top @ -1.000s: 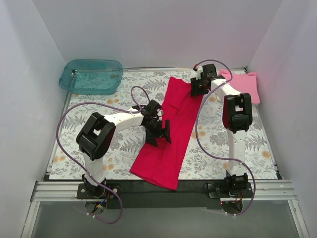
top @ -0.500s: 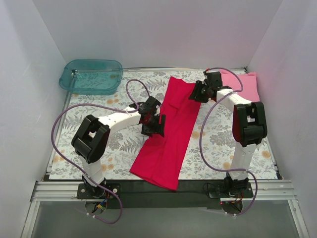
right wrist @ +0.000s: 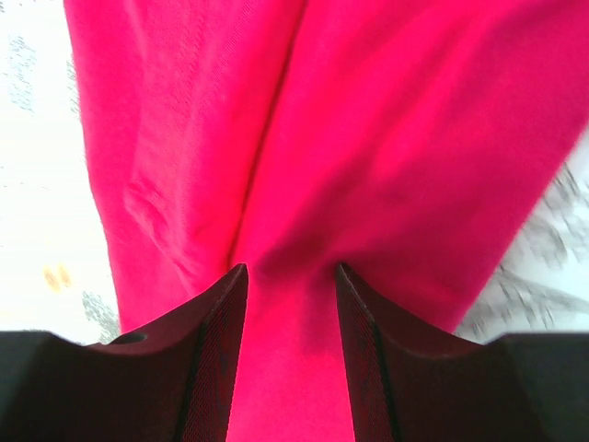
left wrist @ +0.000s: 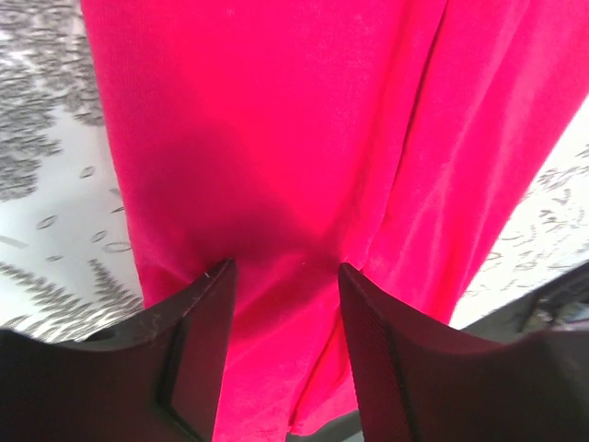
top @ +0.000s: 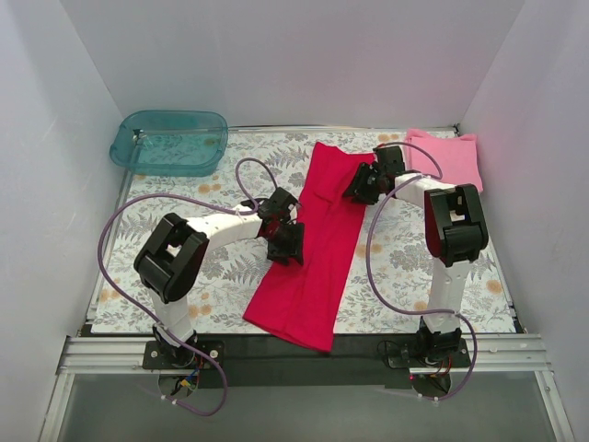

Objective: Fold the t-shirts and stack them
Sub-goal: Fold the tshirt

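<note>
Left wrist: red shirt (left wrist: 276, 138) beneath left hand (left wrist: 283, 273)

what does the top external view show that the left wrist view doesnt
Only top external: the teal tub at the far left and the pink shirt at the far right. Only left wrist: the left end effector up close, fingers apart over the red shirt, and a lengthwise crease in it. Both: the red shirt and the floral table cover.
</note>
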`<state>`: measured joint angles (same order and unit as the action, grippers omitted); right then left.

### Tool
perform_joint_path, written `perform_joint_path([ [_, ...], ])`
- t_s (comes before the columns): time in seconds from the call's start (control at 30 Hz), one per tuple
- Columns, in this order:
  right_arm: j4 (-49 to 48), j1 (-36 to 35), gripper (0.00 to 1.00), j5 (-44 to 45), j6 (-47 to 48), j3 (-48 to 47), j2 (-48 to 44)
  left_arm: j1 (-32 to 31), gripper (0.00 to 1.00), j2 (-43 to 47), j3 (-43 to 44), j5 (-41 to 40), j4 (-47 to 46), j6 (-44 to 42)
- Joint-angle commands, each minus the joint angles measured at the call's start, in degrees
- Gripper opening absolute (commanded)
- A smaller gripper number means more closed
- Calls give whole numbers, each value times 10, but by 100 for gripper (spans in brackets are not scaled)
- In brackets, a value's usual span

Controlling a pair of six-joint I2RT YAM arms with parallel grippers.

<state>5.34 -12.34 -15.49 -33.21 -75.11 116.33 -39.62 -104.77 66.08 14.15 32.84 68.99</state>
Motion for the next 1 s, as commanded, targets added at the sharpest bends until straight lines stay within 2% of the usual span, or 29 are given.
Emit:
perform_joint_path([
  [0.0,-13,1,43,1,18,-39,50,-4,45,-23,-5,35,-15,44],
  [0.2,19,1,44,-17,59,-144,123,-4,44,-61,18,54,-57,105],
  [0.5,62,18,45,-18,92,-292,197,-2,45,-141,118,-1,-79,161],
  [0.63,78,25,45,-17,103,-303,203,-1,47,-162,150,-11,-61,173],
  [0.83,82,28,45,-8,113,-256,155,-2,49,-108,84,-21,-51,200],
  [0.97,109,29,45,1,130,-253,125,-1,54,-68,65,-40,-31,207],
])
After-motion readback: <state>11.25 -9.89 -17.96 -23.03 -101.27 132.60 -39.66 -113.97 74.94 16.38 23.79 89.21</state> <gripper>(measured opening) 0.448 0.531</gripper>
